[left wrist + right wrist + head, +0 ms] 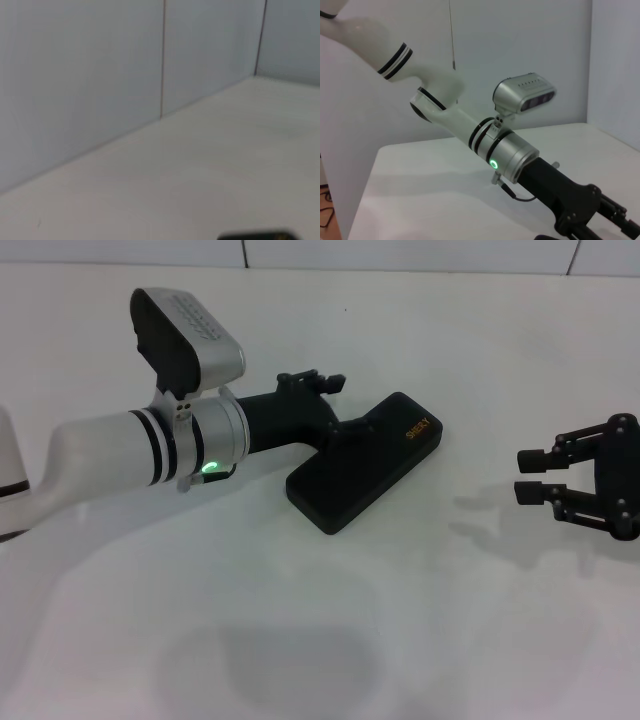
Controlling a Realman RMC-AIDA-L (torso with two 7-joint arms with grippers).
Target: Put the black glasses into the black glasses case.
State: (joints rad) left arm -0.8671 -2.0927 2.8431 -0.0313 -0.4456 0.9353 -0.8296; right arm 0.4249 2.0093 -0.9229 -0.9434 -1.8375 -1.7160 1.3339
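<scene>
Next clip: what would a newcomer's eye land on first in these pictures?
First, the white left arm with its silver wrist camera reaching across the white table, its left gripper down at the far-left edge of the closed matte black rectangular glasses case with gold lettering, mid-table. Next, the right gripper, fingers parted, hovering apart at the right edge. No black glasses show in any view.

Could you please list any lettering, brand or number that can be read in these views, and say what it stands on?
Small gold lettering on the lid of the matte black hard rectangular glasses case, shut on the white table at the left gripper: it reads "SHERY".
No other text shows in any view.
</scene>
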